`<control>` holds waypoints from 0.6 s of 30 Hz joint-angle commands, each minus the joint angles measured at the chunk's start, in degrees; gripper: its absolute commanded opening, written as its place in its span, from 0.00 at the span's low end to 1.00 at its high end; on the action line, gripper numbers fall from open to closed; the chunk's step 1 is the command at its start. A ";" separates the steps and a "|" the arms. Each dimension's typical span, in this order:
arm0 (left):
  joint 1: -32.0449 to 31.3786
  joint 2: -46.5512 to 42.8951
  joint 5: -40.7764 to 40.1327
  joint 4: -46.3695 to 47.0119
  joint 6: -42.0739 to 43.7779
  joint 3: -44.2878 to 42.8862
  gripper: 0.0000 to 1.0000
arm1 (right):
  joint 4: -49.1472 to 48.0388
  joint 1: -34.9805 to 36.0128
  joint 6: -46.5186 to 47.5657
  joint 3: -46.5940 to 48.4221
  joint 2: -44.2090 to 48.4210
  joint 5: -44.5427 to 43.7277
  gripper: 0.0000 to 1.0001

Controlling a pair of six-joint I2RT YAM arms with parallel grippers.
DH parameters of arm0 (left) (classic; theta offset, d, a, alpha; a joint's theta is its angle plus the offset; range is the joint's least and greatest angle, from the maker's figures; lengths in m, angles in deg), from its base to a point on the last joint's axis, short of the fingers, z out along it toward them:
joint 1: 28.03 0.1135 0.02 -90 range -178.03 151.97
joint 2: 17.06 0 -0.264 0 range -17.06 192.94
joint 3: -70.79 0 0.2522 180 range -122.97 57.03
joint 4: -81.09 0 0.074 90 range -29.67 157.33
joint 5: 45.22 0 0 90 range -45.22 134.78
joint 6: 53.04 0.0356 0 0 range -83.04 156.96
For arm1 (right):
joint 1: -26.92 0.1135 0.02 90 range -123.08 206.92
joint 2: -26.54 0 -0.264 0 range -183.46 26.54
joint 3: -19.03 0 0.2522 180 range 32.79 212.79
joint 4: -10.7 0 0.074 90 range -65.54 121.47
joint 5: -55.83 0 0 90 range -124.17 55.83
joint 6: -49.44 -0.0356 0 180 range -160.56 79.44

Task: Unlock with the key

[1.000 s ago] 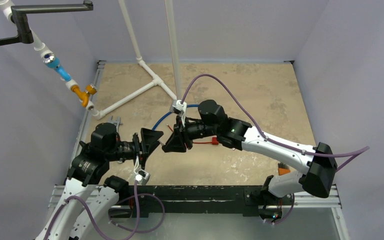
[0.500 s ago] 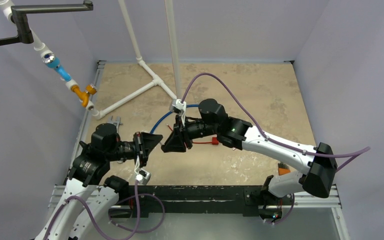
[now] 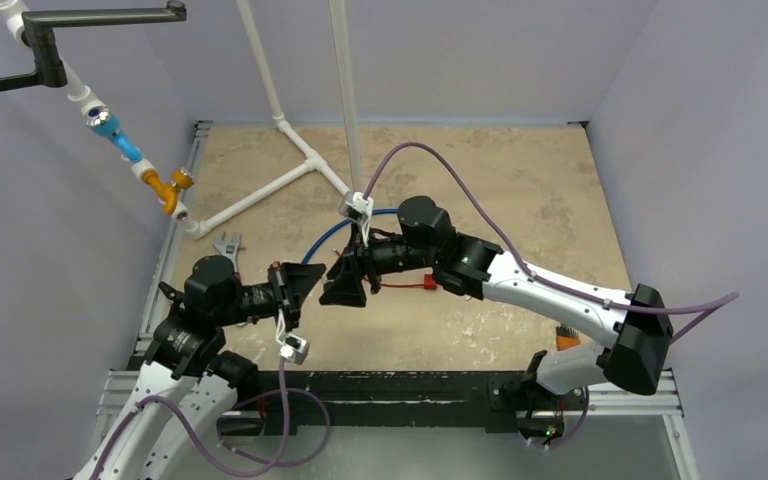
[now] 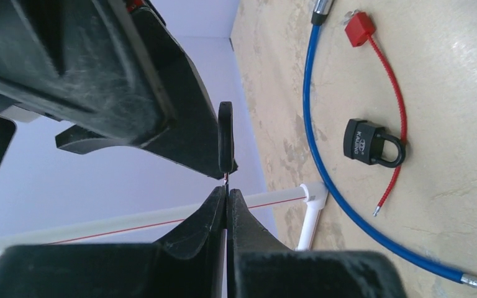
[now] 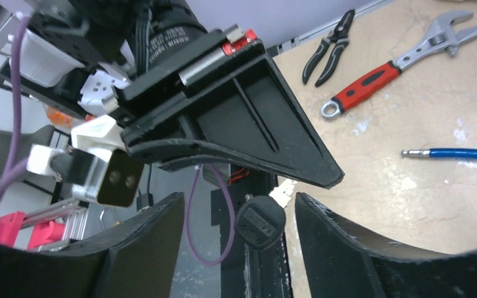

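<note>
Right wrist: key (image 5: 259,223), rounded black head, short silver blade

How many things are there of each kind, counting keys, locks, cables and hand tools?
Key: 1
Padlock: 1
Cables: 2, blue cable and red cable
Wrench: 1
Pliers: 1
Total: 6

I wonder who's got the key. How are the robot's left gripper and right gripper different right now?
The left gripper is shut; the right gripper is open. The left gripper pinches the key by its metal blade; the right gripper's fingers stand apart on both sides of the key's black head. Both are black, with their tips facing each other.
</note>
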 commanded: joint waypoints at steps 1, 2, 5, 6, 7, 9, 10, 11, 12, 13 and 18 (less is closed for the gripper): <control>-0.35 -2.07 -3.13 13.82 -2.32 3.97 0.00 | -4.31 -1.74 -4.50 -0.80 3.37 -2.60 0.67; -0.36 -2.37 -3.62 14.89 -1.77 4.38 0.00 | -4.77 -2.39 -5.68 -1.27 3.67 -2.14 0.68; -0.36 -3.51 -5.19 19.82 1.73 6.71 0.00 | -4.74 -4.39 -9.76 -2.22 3.99 -2.12 0.71; -0.34 -3.74 -5.83 21.81 3.07 7.58 0.00 | -4.74 -5.07 -11.26 -2.52 3.85 -1.73 0.71; -0.36 -3.94 -6.31 23.28 4.30 8.22 0.00 | -4.79 -5.54 -12.84 -2.99 3.87 -1.58 0.71; -0.32 -4.27 -7.08 25.14 6.57 8.79 0.00 | -5.28 -5.94 -15.17 -4.21 4.05 -2.49 0.71; -0.36 -4.51 -7.37 25.64 7.39 9.01 0.00 | -5.57 -6.02 -15.99 -4.75 4.17 -2.83 0.70; -0.33 -4.77 -7.50 25.71 8.43 9.14 0.00 | -6.71 -6.09 -17.25 -5.64 4.41 -2.84 0.70; -0.34 -5.01 -7.53 25.69 9.65 9.53 0.00 | -8.88 -6.10 -18.67 -6.59 4.78 -2.24 0.70; -0.36 -5.37 -7.34 25.97 11.10 10.18 0.00 | -10.85 -6.09 -19.89 -7.36 4.93 -1.96 0.69; -0.34 -6.49 -6.61 27.12 14.94 11.83 0.00 | -18.68 -6.42 -25.30 -8.31 3.67 1.02 0.66</control>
